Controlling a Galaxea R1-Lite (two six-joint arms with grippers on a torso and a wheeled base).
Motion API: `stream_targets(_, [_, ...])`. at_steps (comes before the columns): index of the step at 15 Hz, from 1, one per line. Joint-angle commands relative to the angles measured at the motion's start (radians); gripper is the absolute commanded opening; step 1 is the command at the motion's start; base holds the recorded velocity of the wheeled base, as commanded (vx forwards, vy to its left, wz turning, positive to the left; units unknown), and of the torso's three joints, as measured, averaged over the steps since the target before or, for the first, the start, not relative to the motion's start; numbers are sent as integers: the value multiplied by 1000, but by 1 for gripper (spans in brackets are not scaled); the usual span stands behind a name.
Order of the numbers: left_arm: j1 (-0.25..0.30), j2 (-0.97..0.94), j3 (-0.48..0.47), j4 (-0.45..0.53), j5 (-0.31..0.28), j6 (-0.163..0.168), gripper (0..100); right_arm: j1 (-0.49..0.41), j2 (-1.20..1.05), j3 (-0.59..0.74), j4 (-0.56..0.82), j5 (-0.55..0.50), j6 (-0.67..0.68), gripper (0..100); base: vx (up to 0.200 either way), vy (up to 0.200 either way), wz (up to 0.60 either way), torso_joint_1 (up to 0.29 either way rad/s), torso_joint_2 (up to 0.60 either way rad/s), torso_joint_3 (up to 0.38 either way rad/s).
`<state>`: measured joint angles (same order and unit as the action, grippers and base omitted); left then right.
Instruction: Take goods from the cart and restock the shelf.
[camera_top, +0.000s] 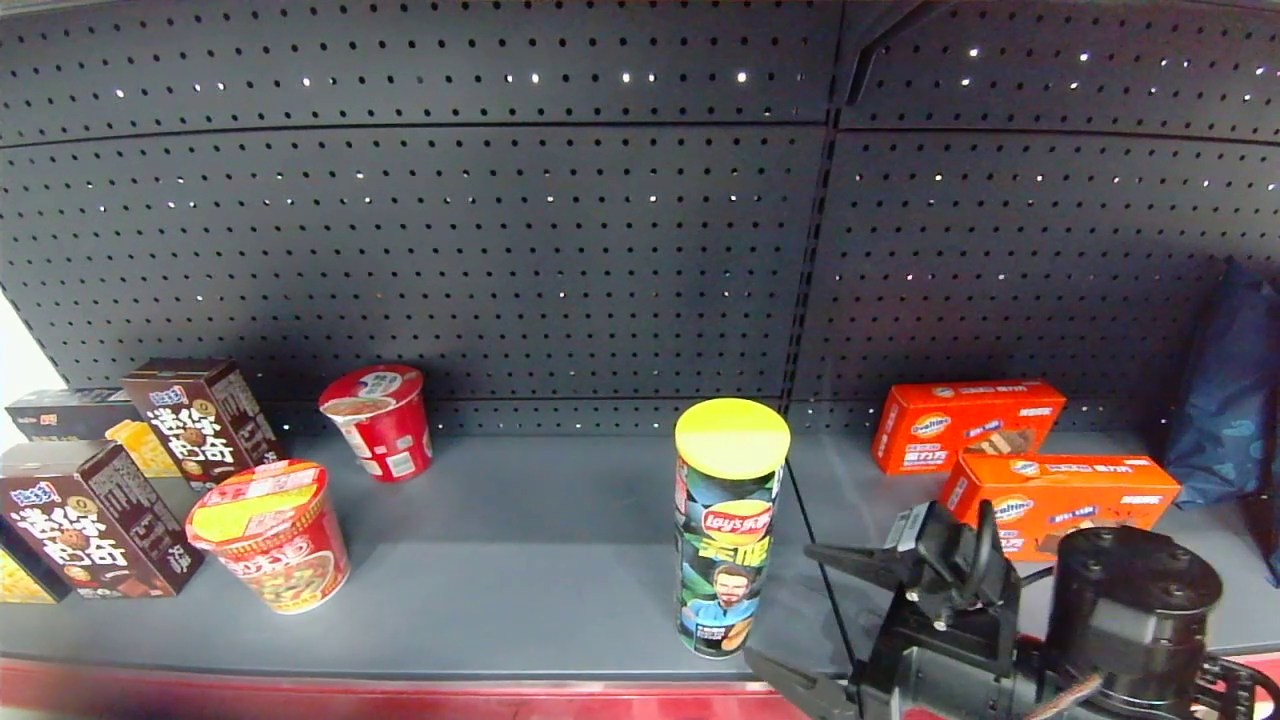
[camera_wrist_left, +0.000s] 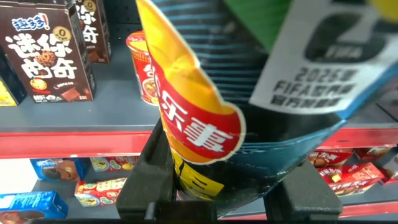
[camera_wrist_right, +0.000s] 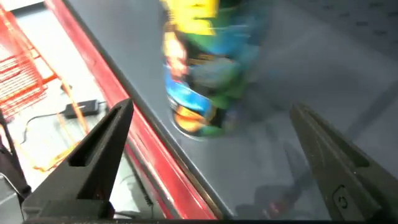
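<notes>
- Dark shelf (camera_top: 520, 570), red front edge: carries the standing chip can (camera_top: 730, 530), upright near the front edge, about midway along, apart from the orange boxes (camera_top: 1010, 460) toward the right end.
- Chip bag: pinched by the left gripper (camera_wrist_left: 227, 186), out in front of the shelf's edge.
- Chip can: probably light, stiff-walled yet crushable, glossy and somewhat slippery; best taken around mid-body with a gentle squeeze.
- Chip can: tall cylinder, yellow lid, dark blue-green wrap, yellow and red logo.
- Right gripper (camera_top: 805, 615): spread wide, holding nothing, just beside the standing chip can.
</notes>
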<state>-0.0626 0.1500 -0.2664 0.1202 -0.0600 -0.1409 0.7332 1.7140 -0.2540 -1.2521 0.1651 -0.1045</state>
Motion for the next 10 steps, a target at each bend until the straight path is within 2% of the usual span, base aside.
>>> stream_targets(1, [0, -1, -1, -1, 3, 0, 0, -51, -157, 59, 33, -15, -24, 100, 0, 0, 0, 0, 0, 0])
stream_targets(4, [-3, 2, -40, -5, 2, 3, 0, -81, -314, 4, 189, -27, -61, 100, 0, 0, 0, 0, 0, 0])
stream_targets(5, [-3, 33, -102, -5, -6, 20, 0, -77, -412, -73, 382, -32, -61, 100, 0, 0, 0, 0, 0, 0])
stream_targets(6, [-14, 111, -182, -7, -44, 78, 0, -71, -518, -160, 593, -50, -60, 100, 0, 0, 0, 0, 0, 0])
stream_targets(7, [-37, 171, -228, -5, -106, 113, 0, -69, -574, -194, 708, -78, -57, 100, 0, 0, 0, 0, 0, 0])
stream_targets(8, [-43, 192, -240, -5, -124, 122, 0, -69, -591, -200, 731, -84, -54, 100, 0, 0, 0, 0, 0, 0])
stream_targets(9, [-54, 287, -281, -7, -176, 152, 0, -67, -639, -191, 744, -99, -55, 100, 0, 0, 0, 0, 0, 0])
stream_targets(10, [-56, 393, -332, -14, -247, 201, 0, -67, -676, -169, 746, -107, -55, 100, 0, 0, 0, 0, 0, 0])
